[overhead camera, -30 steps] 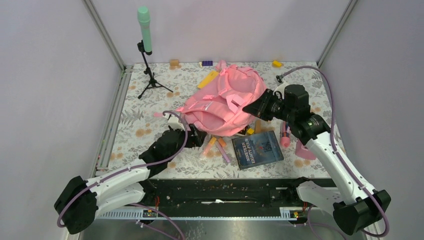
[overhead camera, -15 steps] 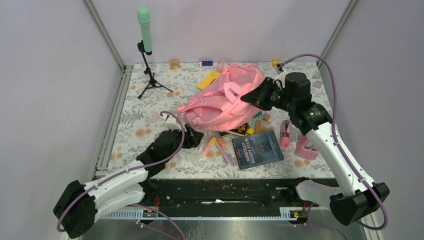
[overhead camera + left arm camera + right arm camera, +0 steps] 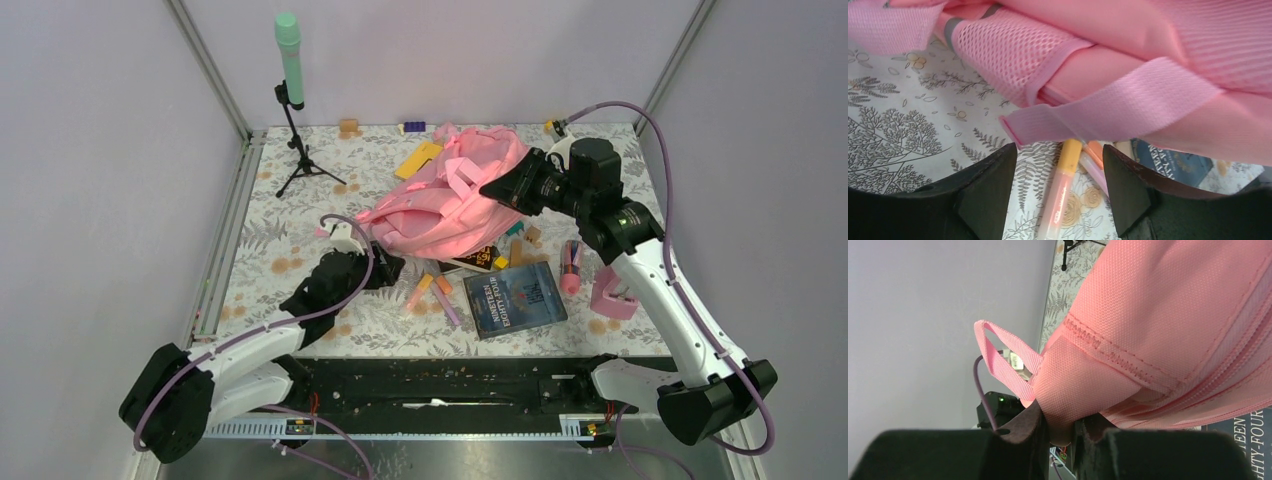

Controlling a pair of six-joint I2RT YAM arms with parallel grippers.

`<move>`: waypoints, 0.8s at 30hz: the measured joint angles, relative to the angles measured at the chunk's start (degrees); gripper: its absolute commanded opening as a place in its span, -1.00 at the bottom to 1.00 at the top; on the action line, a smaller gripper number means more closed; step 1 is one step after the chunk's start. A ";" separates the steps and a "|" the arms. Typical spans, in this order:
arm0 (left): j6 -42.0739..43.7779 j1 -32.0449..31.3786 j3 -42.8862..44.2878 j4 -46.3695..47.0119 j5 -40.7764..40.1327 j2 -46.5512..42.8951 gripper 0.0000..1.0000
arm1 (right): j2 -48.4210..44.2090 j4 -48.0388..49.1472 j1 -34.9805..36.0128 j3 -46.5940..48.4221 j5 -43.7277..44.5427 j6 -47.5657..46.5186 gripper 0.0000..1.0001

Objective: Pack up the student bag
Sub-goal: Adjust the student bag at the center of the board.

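Pink student bag [image 3: 455, 200] lying mid-desk [image 3: 300, 230].
Around it: blue book [image 3: 515, 298] in front, cover partly reading "-FOUR"; green microphone [image 3: 289, 60] beyond, to the left. Grip: right pincer [image 3: 1060, 432] clamped on the bag's fabric fold; left pincer [image 3: 1059, 165] parted, holding nothing, before its strap [image 3: 1118, 107], over an orange-capped pen [image 3: 1063, 185].

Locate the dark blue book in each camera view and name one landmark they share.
Top external: dark blue book lies below centre, just nearer than the student bag.
Left wrist: apparently the blue sliver at lower right, under the bag's edge.
Right wrist: the book fills the bottom right corner, below the bag.
Shared landmark: the pink student bag.
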 measured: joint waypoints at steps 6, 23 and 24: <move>0.52 1.25 0.94 -0.37 -0.11 3.87 0.26 | 0.00 0.00 0.00 0.39 0.00 0.07 -1.00; 5.86 1.44 7.74 -2.71 -0.46 6.12 -0.90 | 0.66 0.02 0.00 1.22 0.00 -0.02 -1.00; 6.56 1.46 7.85 -3.28 -0.57 5.81 -1.00 | 0.81 0.00 0.07 1.29 0.15 -0.31 -1.00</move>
